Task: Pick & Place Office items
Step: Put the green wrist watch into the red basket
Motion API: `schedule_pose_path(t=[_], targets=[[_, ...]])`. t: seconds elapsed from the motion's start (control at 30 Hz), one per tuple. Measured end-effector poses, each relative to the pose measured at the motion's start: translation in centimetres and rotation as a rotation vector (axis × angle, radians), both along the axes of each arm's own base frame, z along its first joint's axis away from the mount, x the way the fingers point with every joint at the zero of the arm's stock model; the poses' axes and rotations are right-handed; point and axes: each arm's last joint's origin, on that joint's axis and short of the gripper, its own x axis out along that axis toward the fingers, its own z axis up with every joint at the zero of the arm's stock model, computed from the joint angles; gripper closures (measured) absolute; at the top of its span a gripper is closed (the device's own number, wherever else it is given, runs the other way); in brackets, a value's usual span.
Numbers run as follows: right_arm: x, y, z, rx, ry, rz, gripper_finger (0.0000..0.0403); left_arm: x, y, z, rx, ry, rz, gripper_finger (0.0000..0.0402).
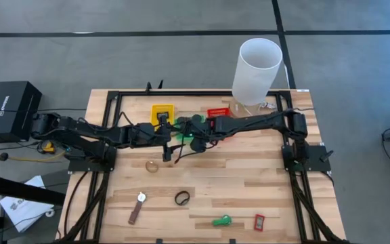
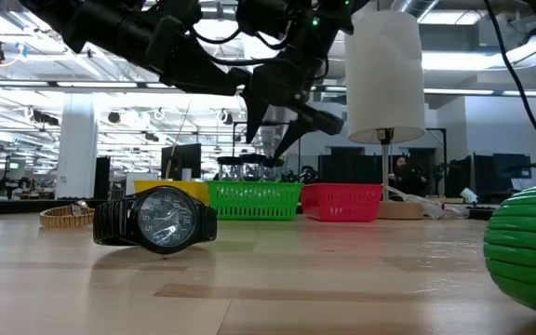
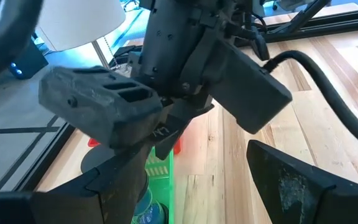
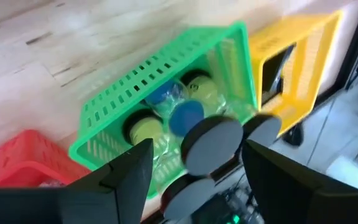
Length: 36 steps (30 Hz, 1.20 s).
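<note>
green tray (image 4: 166, 106): round capped cylinders inside
yellow tray (image 1: 162, 110): beside green
right gripper (image 4: 194, 162): above green tray, fingers wide
left gripper (image 3: 185, 186): fingers wide
desk (image 1: 208, 183): front half mostly open

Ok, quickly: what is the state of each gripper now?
Left gripper: open, nothing seen between its fingers.
Right gripper: open, above the green plastic slotted tray.
</note>
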Motion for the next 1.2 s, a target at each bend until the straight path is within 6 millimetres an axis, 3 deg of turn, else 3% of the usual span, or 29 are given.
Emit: schedule_pose_path(t=[0.47, 0.83, 1.0, 1.2], targets=[[-1.9, 1.3, -0.6, 0.012, 0.019, -0.363, 0.0249, 0.0, 0.0, 0.0, 0.0, 0.003, 0.0, 0.0128], [-5.0, 2.7, -0.8, -0.002, 0.064, -0.756, 0.0264, 0.0, 0.0, 0.0, 0.0, 0.003, 0.0, 0.0128], [-6.9, 2.8, 0.4, 0.021, 0.065, -0.959, 0.026, 0.0, 0.0, 0.0, -0.009, 0.0, 0.003, 0.0128], [-9.3, 3.3, 4.1, 0.141, -0.064, -1.073, 0.0255, 0.0, 0.0, 0.0, -0.012, -0.002, 0.005, 0.0128]])
